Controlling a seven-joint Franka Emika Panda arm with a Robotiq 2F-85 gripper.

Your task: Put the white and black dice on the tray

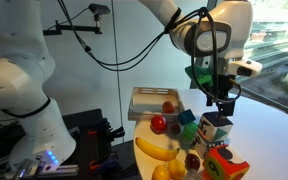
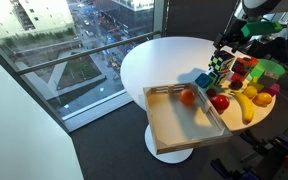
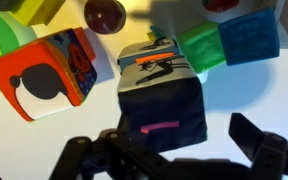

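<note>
The white and black dice (image 1: 216, 128) stands on the round white table among the toys, also seen in an exterior view (image 2: 222, 63). In the wrist view it (image 3: 162, 90) shows a dark face with a pink mark, lying between my fingers. My gripper (image 1: 217, 97) hangs just above the dice, open and empty (image 3: 174, 138). The tray (image 1: 144, 103) with a pale rim sits at the table's edge, apart from the dice; it also shows in an exterior view (image 2: 169, 125) and holds an orange fruit (image 2: 188, 97).
A red-orange multicoloured cube (image 3: 49, 75) sits right beside the dice. Green and blue blocks (image 3: 229, 42) lie on its other side. A red apple (image 1: 159, 124), a banana (image 1: 154, 148) and a dark plum (image 3: 104, 14) lie near the tray.
</note>
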